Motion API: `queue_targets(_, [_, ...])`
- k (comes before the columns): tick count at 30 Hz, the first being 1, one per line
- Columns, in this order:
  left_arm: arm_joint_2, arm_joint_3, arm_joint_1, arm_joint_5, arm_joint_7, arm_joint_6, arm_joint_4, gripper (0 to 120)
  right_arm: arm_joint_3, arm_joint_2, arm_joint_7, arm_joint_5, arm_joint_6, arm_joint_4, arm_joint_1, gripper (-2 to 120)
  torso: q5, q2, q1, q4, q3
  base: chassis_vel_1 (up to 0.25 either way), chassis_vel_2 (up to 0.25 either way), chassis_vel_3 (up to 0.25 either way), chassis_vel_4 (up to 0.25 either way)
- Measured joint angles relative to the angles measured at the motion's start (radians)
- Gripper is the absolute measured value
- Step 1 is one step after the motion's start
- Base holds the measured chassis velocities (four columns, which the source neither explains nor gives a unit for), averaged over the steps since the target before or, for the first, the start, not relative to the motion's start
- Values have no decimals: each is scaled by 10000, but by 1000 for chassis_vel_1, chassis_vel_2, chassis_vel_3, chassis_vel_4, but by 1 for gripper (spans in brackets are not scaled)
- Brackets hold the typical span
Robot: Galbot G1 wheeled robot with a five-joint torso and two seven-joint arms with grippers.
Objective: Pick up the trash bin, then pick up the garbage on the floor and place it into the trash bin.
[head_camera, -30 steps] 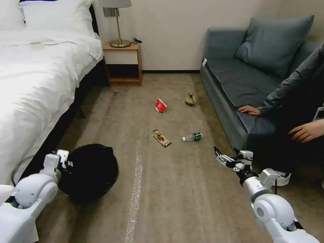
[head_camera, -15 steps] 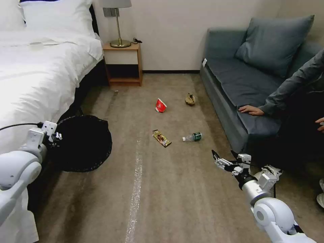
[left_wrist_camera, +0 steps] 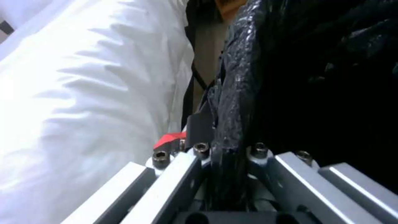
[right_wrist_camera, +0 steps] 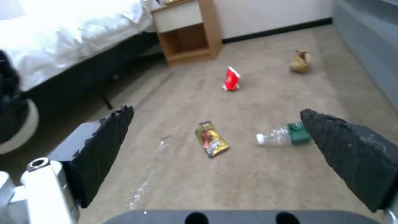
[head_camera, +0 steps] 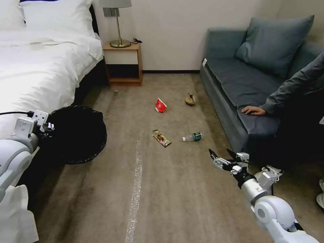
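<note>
Gripping the bin (head_camera: 76,135) by its bag-lined rim at near left beside the bed (head_camera: 40,67), the left tool (head_camera: 44,130) risked slipping on plastic; the right tool (head_camera: 221,157) hung unclenched near the bottle (head_camera: 193,136).

Head view: high, facing forward and down over the beige carpet floor (head_camera: 175,189); white bed (head_camera: 40,67) left, grey-blue sofa (head_camera: 236,81) right.
Left wrist view: very close, along the left gripper (left_wrist_camera: 228,168) clamped on the crinkly black liner rim of the trash bin (left_wrist_camera: 240,81).
Right wrist view: low, facing forward between the parted pads (right_wrist_camera: 104,149) of the right gripper (right_wrist_camera: 232,155).
Shared, head and right wrist: red-and-white paper carton (head_camera: 160,105) (right_wrist_camera: 231,79), clear green-labelled bottle (head_camera: 193,137) (right_wrist_camera: 286,135).
</note>
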State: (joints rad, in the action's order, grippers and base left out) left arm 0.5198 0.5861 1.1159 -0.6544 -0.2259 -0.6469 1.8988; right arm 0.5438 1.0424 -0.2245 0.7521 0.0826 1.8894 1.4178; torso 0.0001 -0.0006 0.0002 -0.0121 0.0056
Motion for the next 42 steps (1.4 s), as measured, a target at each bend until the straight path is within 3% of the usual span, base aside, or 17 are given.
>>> queue_targets(14, [348, -366, -204, -17, -3, 152, -90, 2, -40, -29, -436, 26, -107, -238, -89, 100, -1, 0, 0, 0, 0, 0, 0, 0, 0])
queue_targets(29, [391, -366, -169, 135, 52, 278, -259, 2, -217, 33, -640, 61, -204, -596, -339, 100, -1, 0, 0, 0, 0, -46, 48, 48, -50])
queue_targets(42, [453, -668, -546, 115, 99, 384, -552, 2, -246, 86, -953, 115, -280, -835, -496, 100, -2, 0, 0, -1, -1, -63, 66, 61, -63])
